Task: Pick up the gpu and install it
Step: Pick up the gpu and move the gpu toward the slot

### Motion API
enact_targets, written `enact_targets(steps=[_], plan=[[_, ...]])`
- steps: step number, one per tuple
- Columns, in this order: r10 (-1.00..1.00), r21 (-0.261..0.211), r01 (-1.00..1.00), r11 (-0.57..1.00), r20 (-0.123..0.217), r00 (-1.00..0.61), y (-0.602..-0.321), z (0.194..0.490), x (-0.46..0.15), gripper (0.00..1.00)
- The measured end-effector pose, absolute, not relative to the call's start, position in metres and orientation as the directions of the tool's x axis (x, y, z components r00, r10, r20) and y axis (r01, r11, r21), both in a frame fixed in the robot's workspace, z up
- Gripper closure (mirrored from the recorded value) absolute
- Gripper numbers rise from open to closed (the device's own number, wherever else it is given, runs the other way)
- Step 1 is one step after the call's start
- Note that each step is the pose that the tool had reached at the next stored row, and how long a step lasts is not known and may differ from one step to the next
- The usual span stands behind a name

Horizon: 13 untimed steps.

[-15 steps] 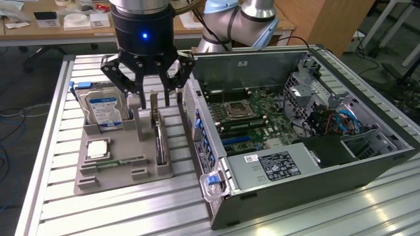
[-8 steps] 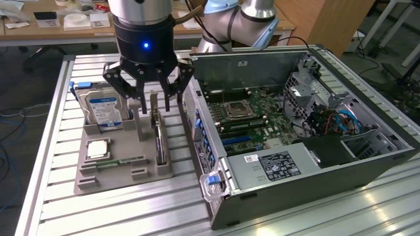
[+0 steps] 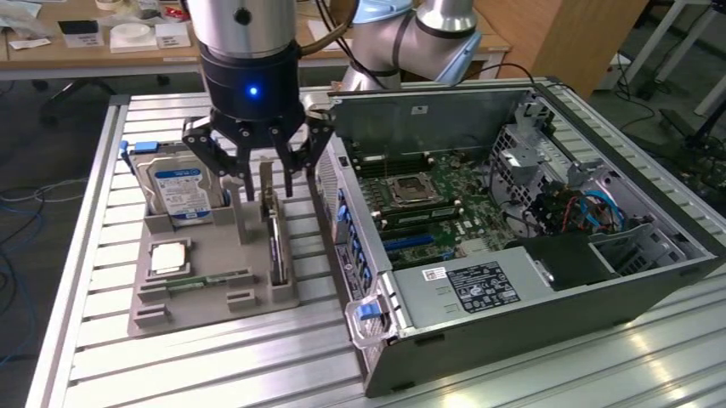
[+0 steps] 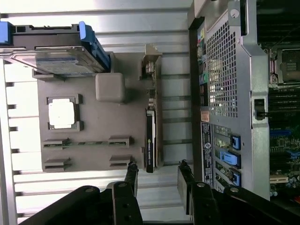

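The gpu (image 3: 274,242) stands on its edge in a slot of a grey holder (image 3: 216,297) on the slatted table. It is a thin dark card with a silver bracket (image 4: 151,65) at one end. In the wrist view the gpu (image 4: 150,140) runs lengthwise along the holder (image 4: 108,126). My gripper (image 3: 265,180) hangs straight above the card, open, with one finger on each side of the card's line. In the wrist view the gripper (image 4: 158,174) has its fingertips (image 4: 132,172) near the card's black end, and nothing is gripped between them.
The holder also carries an upright hard drive (image 3: 182,191) with a blue-white label, a processor chip (image 3: 168,257) and a green memory stick (image 3: 210,279). An open computer case (image 3: 613,280) lies close on the exterior view's right, its motherboard (image 3: 426,200) exposed. The case's perforated wall (image 4: 220,75) is close beside the gpu.
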State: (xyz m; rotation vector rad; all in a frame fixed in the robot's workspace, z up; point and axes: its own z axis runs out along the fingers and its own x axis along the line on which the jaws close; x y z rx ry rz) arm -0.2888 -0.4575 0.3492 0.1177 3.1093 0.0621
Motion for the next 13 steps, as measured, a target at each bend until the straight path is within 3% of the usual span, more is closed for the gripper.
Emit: enact_targets(steps=[13], plan=[[0.076,0.041,0.075,0.996,-0.028,-0.997,-0.446,0.326,-0.289,0.53]])
